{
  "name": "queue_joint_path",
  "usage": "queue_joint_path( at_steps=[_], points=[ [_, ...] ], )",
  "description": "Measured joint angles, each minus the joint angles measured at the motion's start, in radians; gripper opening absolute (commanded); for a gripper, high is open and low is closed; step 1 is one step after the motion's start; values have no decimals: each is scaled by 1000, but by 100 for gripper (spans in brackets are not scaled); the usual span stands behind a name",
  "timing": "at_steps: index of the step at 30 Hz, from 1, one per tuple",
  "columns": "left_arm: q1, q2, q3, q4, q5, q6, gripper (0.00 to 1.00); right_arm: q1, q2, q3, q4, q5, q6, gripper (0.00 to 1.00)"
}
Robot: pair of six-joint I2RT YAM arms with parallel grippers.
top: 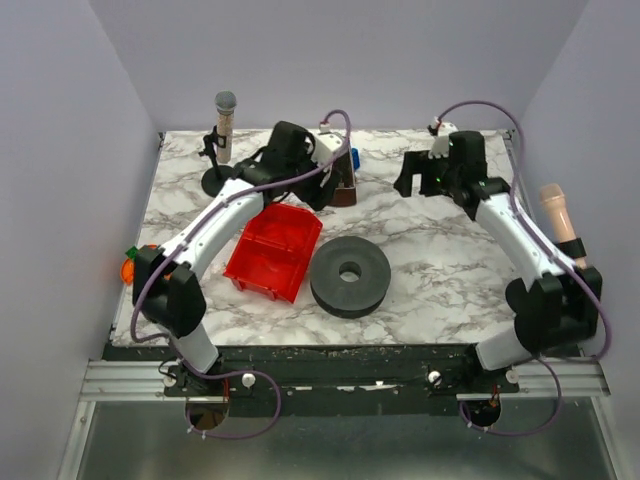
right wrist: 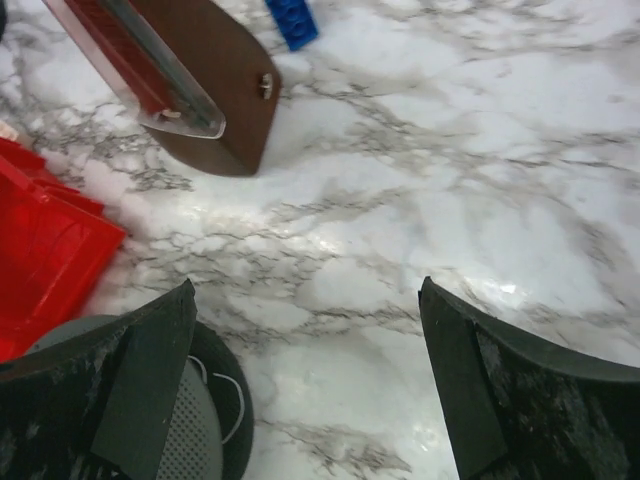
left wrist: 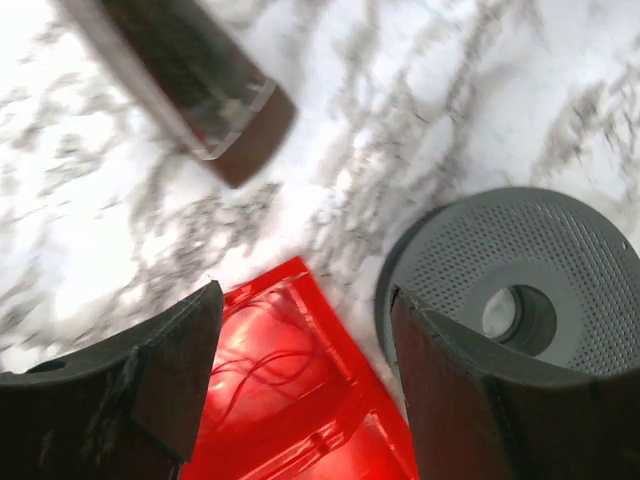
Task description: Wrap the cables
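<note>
Both arms hang over the far half of the marble table (top: 430, 260), the wrapping not yet begun. The left tool (left wrist: 305, 335) is wide open and empty just above the far edge of the red bin (left wrist: 300, 400), with only thin curved reflections on the bin's shiny floor; the bin sits near the middle of the table, its right side just beside the black spool (top: 349, 276), a placement that keeps bin and winder close together. The right tool (right wrist: 305, 300), spread even wider and gripping nothing, hovers over bare marble toward the far right corner, facing back at the spool, where one pale loop (right wrist: 238, 400) appears to rest on the perforated face; this arm seems held in reserve to steady the spool or take a wire end. A brown holder (right wrist: 215, 100) with a clear panel and a blue block (right wrist: 295, 20) stand near the far edge; a microphone on a stand (top: 225, 120) occupies the far left corner, all apart from the work.
</note>
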Motion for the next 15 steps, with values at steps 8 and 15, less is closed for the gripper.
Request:
queue_joint_path(
  at_steps=[8, 15],
  points=[
    [240, -354, -205, 185, -177, -108, 84, -26, -511, -553, 363, 281, 6, 100],
    [415, -604, -570, 357, -339, -151, 99, -40, -755, -923, 638, 406, -5, 100]
  ],
)
